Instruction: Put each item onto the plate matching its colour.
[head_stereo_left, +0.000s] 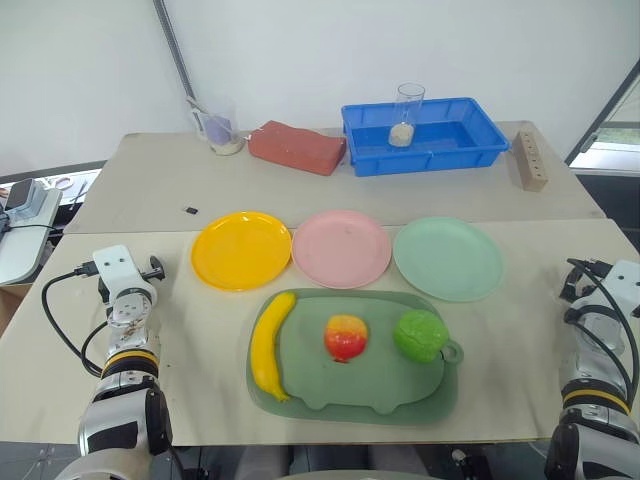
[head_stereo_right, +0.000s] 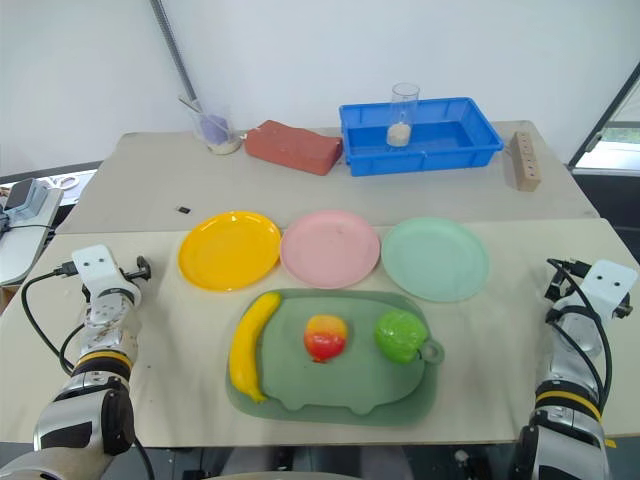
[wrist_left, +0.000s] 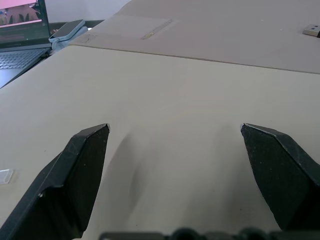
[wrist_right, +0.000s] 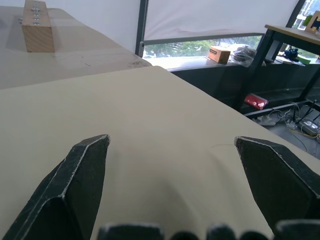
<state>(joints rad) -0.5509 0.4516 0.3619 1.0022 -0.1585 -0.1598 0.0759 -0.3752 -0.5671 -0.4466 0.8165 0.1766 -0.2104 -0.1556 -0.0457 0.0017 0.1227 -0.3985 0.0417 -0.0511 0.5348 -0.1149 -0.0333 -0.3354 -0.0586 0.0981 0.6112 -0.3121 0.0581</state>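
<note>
3 toy fruits (head_stereo_left: 345, 338) lie on 1 tray (head_stereo_left: 350, 395) beside 3 plates (head_stereo_left: 341, 248); both tools (wrist_left: 175, 150) gape empty.

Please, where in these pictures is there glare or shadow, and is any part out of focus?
Left eye view: even soft light, a small sheen on the yellow plate, faint shadow under the banana. Left wrist view: soft shadows of the open left tool on the table. Right wrist view: bright window behind the open right tool; black fingers slightly soft.

Three plates (head_stereo_left: 241, 250), three toy fruits (head_stereo_left: 345, 338), one tray (head_stereo_left: 350, 392), one brick (head_stereo_left: 296, 147), one bin (head_stereo_left: 422, 135)
</note>
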